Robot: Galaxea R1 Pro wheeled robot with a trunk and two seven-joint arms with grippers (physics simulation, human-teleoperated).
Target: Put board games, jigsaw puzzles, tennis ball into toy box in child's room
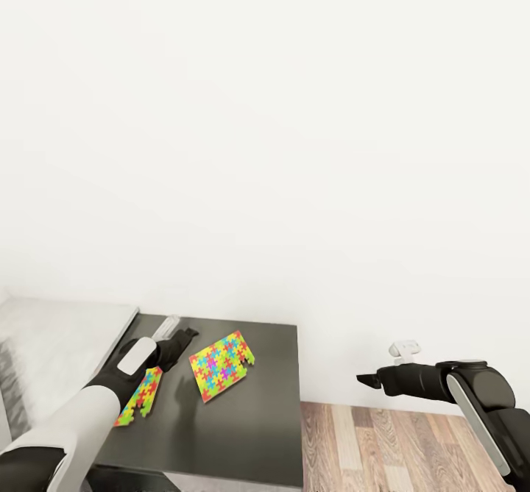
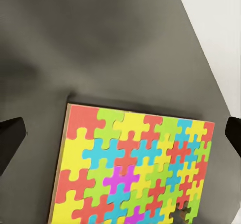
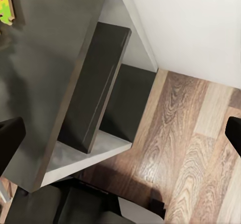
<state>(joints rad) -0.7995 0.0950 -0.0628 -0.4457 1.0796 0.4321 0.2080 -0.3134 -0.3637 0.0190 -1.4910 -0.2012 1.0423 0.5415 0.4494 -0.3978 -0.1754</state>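
Directly below left pincer, open-jawed: jigsaw puzzle.

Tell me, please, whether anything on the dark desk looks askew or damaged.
Both jigsaw puzzles lie skewed to the desk's edges: one mid-desk, with loose-looking pieces at a corner, another partly under the left arm.

Head camera looks down over the table; both wrist cameras, seemingly closer, share it
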